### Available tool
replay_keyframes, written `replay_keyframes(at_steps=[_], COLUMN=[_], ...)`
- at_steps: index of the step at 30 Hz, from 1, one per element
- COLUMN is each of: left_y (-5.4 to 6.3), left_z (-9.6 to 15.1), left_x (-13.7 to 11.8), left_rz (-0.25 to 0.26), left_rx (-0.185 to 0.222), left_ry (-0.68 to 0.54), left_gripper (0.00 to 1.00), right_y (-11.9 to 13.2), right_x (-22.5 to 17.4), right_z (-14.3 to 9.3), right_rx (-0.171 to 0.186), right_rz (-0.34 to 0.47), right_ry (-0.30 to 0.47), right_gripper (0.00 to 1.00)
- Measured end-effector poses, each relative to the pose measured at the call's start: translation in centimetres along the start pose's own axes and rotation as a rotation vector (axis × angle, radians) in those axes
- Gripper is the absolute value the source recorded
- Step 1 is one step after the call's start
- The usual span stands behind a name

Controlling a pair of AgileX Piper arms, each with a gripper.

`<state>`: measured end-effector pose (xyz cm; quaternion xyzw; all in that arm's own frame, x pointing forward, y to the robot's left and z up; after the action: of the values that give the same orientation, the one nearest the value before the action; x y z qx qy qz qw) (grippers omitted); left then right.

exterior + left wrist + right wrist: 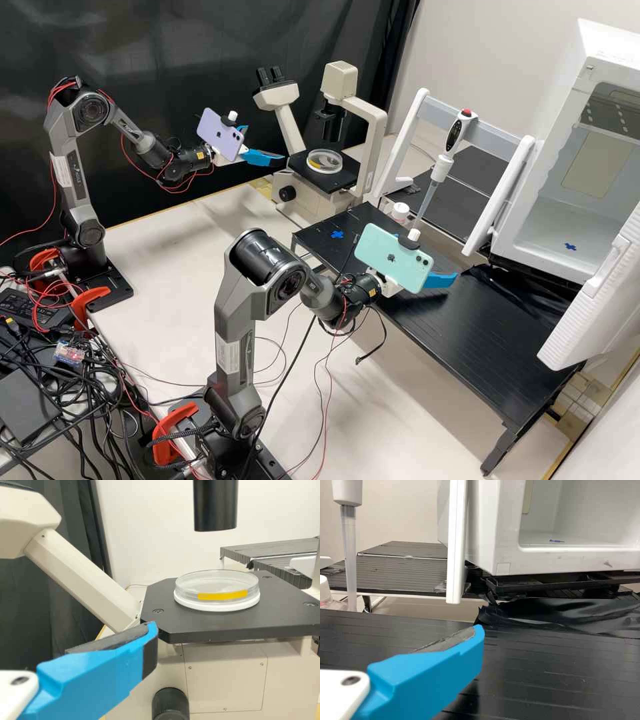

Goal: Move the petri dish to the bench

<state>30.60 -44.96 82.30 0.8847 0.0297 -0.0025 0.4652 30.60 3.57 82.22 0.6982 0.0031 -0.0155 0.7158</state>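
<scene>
A clear round petri dish (325, 161) with a yellow label lies flat on the black microscope stage (333, 181); in the left wrist view the dish (217, 589) has a white base. Just to the left of the stage is my left gripper (267, 141), open and empty. Its near finger shows in the left wrist view, where the gripper (150, 647) is apart from the dish. Over the black raised bench (467, 333), my right gripper (442, 280) stands open and empty, its inner pad bare in the right wrist view, where the gripper (472, 647) is in front of the bench (555, 675).
The microscope's black tube (215, 505) hangs above the stage. A pipette (443, 157) stands on a holder behind the bench, near a white-capped bottle (400, 212). At the right is an open white incubator (533, 227). A blue cross (337, 235) marks the bench's left end.
</scene>
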Motion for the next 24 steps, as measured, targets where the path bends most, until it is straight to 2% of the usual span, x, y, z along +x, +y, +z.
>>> replay_keyframes(at_steps=[9,14,17,21,24], left_y=[0.0,0.0,0.0,0.0,0.0], left_z=[0.0,0.0,0.0,0.0,0.0], left_x=[0.0,0.0,0.0,0.0,0.0], left_rz=[0.0,0.0,0.0,0.0,0.0], left_rx=[0.0,0.0,0.0,0.0,0.0], left_ry=[0.0,0.0,0.0,0.0,0.0], left_gripper=[1.0,1.0,1.0,1.0,1.0], right_y=[-0.2,-0.4,-0.7,-1.7,-2.9], right_x=[-0.3,-1.9,-3.3,-5.2,-6.1], right_z=[0.2,0.1,-1.0,-3.7,-5.8], right_rx=[0.0,0.0,0.002,0.017,-0.002], right_rz=[-0.008,-0.013,-0.008,-0.012,-0.042], right_ry=[-0.008,-0.002,0.055,0.175,0.255], right_gripper=[1.0,1.0,1.0,1.0,1.0])
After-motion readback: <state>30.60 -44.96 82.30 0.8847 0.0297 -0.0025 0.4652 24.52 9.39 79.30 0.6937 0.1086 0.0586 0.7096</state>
